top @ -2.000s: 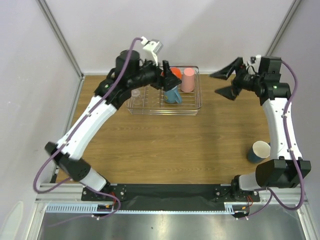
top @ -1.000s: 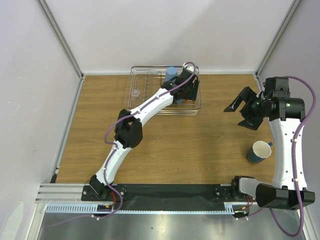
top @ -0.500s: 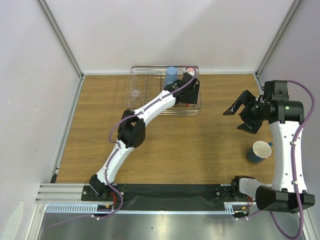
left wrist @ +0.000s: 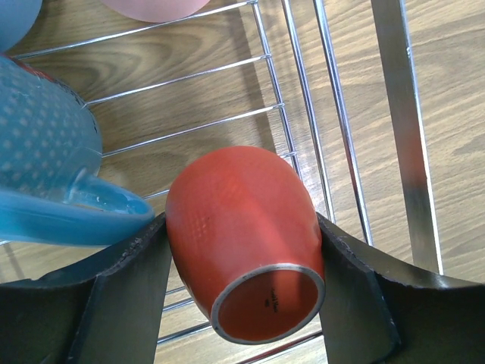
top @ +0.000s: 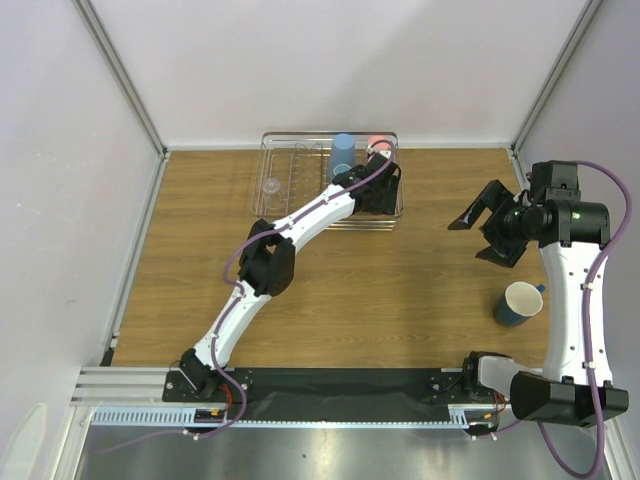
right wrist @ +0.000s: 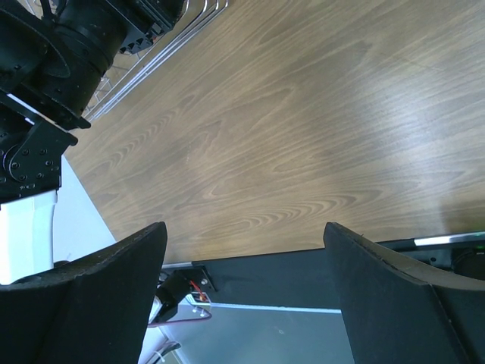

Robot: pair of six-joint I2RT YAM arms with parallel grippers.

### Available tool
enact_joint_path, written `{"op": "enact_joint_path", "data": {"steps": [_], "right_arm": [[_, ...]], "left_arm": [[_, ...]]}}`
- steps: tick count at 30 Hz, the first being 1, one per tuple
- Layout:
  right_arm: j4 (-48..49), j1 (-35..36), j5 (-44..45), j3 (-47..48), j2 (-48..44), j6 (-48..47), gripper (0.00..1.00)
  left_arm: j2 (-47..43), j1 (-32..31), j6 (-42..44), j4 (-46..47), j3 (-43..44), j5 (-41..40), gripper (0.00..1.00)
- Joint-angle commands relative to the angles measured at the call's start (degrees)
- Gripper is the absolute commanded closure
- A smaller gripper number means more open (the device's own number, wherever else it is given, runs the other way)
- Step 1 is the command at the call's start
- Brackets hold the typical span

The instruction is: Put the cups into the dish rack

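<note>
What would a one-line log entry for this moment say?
left tool: grips orange cup in dish rack | right tool: open, empty | blue mug: on table

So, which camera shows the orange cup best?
The left wrist view: the orange cup sits large in the left gripper, over the rack. The top view hides it under that arm; the right wrist view misses it.

Upper centre: rack (top: 285, 205) with blue tumbler (top: 343, 150) and pink cup (top: 376, 143), left arm (top: 310, 212) reaching in. Lower right: dark mug (top: 518, 303) below spread right gripper (top: 467, 241).
</note>
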Motion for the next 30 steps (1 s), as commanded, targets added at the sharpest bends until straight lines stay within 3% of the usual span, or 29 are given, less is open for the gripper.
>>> {"op": "enact_joint_path", "data": {"steps": [1, 22, 30], "right_arm": [[-7.8, -0.5, -0.9, -0.3, -0.9, -1.2, 0.09], [-6.6, -1.0, -2.4, 0.0, 0.3, -1.3, 0.09], [-6.6, -1.3, -2.4, 0.5, 0.8, -2.0, 0.09]], "left_arm": [[0.2, -0.3, -1.0, 0.3, 2.8, 0.1, 1.00], [1.8, -0.2, -1.9, -0.3, 2.8, 1.8, 0.96], [2.3, -0.1, -2.9, -0.4, 2.9, 2.5, 0.88]]}}
